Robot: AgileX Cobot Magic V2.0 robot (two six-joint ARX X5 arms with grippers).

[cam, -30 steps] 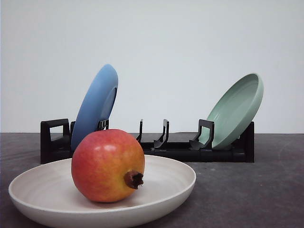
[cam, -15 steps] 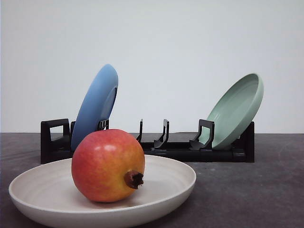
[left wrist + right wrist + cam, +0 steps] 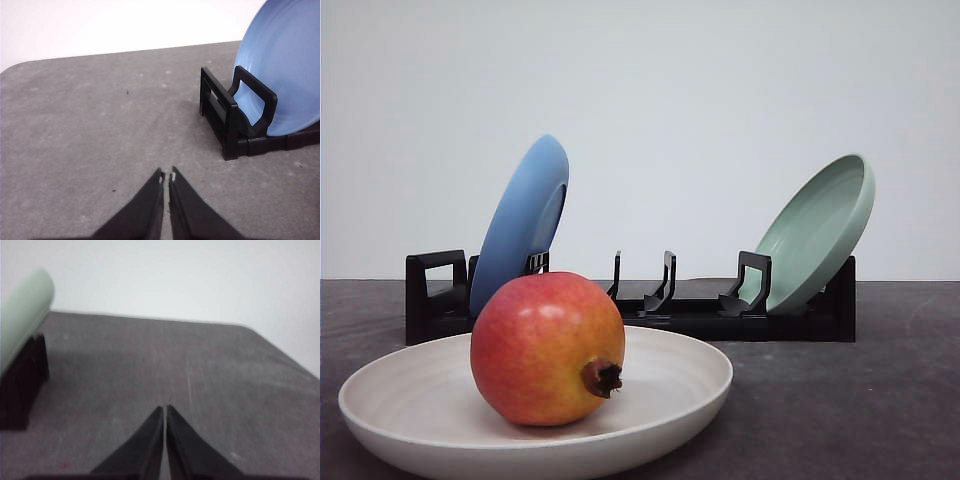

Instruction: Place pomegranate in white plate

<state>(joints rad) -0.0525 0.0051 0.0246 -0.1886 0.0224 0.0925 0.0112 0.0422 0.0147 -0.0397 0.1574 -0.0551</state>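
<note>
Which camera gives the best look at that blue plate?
The front view: the blue plate shows whole, leaning in the black rack. The left wrist view shows its lower part close up, cut off at the edge.

The front view sits low, near tabletop (image 3: 840, 400) height, close behind the white plate (image 3: 670, 385), facing the black rack (image 3: 720, 318). Each wrist view looks forward and down past its claw: left (image 3: 166, 176) shares the blue plate (image 3: 287, 70), right (image 3: 164, 409) the green plate (image 3: 22, 315).
</note>
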